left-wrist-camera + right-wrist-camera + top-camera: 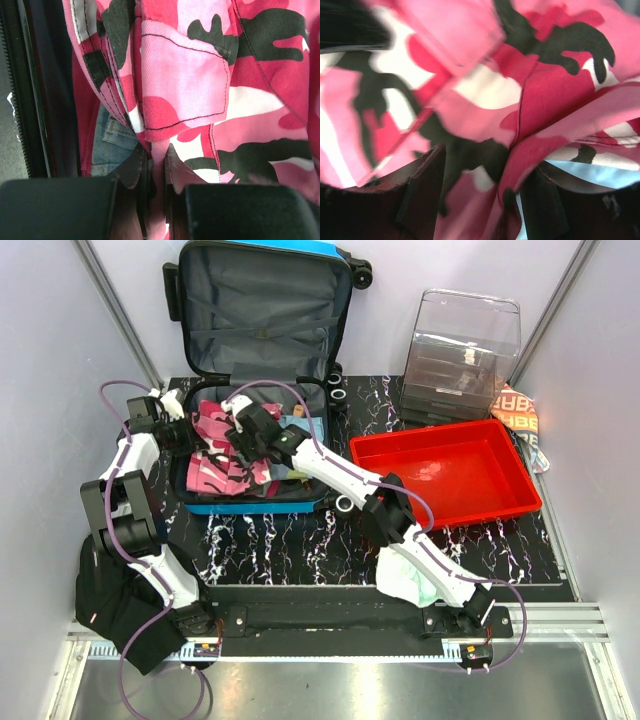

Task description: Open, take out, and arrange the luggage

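- The large bright blue hard-shell suitcase (265,315) lies open at the rear left of the black marble-patterned table (290,550). Its lid, lined in dark grey fabric, stands upright against the back wall, and its lower half lies flat on the table.
- A pink, red, black and white camouflage garment (215,465) lies bunched in the lower half, over other clothing.
- The left gripper (156,160) reaches in from the suitcase's left side. Its fingers (131,167) are pressed almost together, pinching a narrow fold of the camouflage cloth.
- A piece of pale blue denim (112,145) shows under the garment, just left of that pinch.
- The right gripper (487,185) is down on the same garment nearer the suitcase's middle. Its fingers (427,175) are spread apart, with loose camouflage cloth lying between them.
- A shallow red plastic tray (450,475) sits on the table to the right of the suitcase.
- A clear plastic drawer box (462,355) stands behind the tray.
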Available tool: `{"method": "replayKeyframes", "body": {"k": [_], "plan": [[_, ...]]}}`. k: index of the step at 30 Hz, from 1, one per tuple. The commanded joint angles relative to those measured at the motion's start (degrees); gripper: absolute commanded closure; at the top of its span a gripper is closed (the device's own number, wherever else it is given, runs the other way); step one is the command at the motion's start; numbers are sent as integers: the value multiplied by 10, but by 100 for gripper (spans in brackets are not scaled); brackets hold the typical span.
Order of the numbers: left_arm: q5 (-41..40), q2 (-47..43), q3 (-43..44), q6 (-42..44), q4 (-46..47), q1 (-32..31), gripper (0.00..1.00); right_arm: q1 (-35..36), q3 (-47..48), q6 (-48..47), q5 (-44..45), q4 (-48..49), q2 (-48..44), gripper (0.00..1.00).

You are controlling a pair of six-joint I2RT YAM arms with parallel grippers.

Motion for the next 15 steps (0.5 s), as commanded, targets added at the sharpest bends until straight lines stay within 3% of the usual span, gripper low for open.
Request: {"method": "replayKeyframes", "body": {"k": [1, 7, 14, 15], "plan": [[2, -10, 16, 9, 29, 1, 100, -25, 11, 52, -13, -5, 14, 38], [4, -7, 19, 9, 28, 1, 100, -32, 19, 65, -60, -8, 32, 41], [4, -6, 15, 9, 28, 1, 100, -34, 33, 81, -125, -8, 47, 65], [4, -6, 15, 9, 27, 1, 100, -34, 32, 81, -134, -9, 46, 76]]}}
